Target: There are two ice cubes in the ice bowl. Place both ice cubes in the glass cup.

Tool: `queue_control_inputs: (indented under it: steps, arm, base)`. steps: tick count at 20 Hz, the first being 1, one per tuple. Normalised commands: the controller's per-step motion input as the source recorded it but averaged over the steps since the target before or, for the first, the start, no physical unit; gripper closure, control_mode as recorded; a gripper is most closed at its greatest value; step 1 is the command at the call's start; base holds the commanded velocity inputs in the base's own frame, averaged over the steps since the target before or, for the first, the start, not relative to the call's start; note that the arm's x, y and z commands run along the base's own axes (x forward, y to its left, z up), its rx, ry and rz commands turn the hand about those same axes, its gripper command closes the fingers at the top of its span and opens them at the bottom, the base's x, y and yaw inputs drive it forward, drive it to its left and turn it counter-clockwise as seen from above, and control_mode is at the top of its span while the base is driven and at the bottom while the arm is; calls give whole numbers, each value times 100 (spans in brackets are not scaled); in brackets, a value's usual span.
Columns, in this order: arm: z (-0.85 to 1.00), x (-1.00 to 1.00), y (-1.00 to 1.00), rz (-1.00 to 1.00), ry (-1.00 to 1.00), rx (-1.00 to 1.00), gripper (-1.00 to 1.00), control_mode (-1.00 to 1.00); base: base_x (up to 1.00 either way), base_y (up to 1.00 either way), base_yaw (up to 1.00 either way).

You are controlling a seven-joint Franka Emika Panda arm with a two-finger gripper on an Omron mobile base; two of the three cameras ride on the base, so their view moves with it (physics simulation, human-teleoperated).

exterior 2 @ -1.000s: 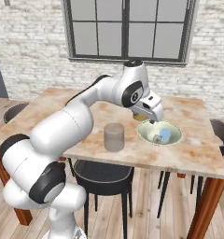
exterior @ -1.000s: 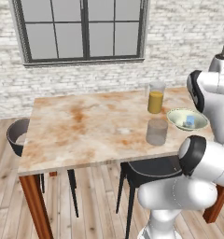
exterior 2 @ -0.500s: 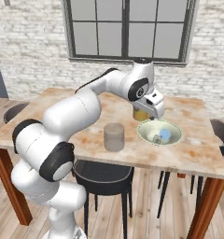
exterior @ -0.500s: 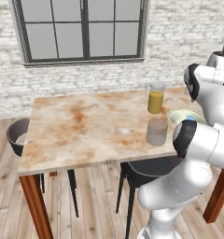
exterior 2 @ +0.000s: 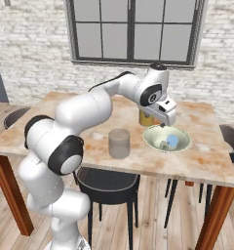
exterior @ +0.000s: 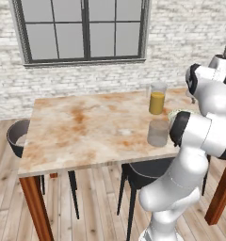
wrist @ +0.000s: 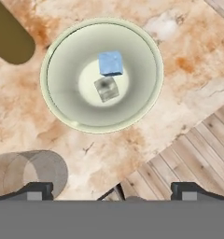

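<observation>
The ice bowl point(wrist: 58, 105) lies straight under the hand, wide, shallow and pale greenish-white. Inside it sit two ice cubes touching each other: a pale blue one point(wrist: 110, 63) and a greyer, clearer one point(wrist: 106, 88). My gripper point(wrist: 113, 191) hangs open above the bowl's near side, holding nothing, its fingertips point(wrist: 37, 190) far apart. From the right base view the gripper point(exterior 2: 162, 123) hovers over the bowl's point(exterior 2: 150, 139) back rim, with the cubes point(exterior 2: 171, 141) showing inside. The glass cup point(exterior 2: 119, 143) point(wrist: 32, 172) point(exterior: 158, 132) stands empty, left of the bowl.
A taller glass with orange liquid point(exterior 2: 146, 118) point(exterior: 157, 99) stands just behind the bowl, close to the hand. The table edge point(wrist: 146, 156) runs near the bowl, with wooden floor beyond. Dark chairs point(exterior 2: 107, 180) point(exterior: 18, 136) stand around the table point(exterior 2: 65, 112).
The arm's elbow has swung and now covers most of the bowl in the left base view. The hand has shifted slightly right over the bowl. Bowl, cubes and cup have not moved.
</observation>
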Motion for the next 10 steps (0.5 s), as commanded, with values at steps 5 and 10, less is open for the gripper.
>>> queue_control_inputs:
  steps: [5, 10]
  arm:
    - [-27, 31, -11, 1, 0, -1, -100, -100]
    - [-42, 40, -19, 1, 3, -4, -100, -100]
  base:
    - [0, 0, 0]
    - [0, 0, 0]
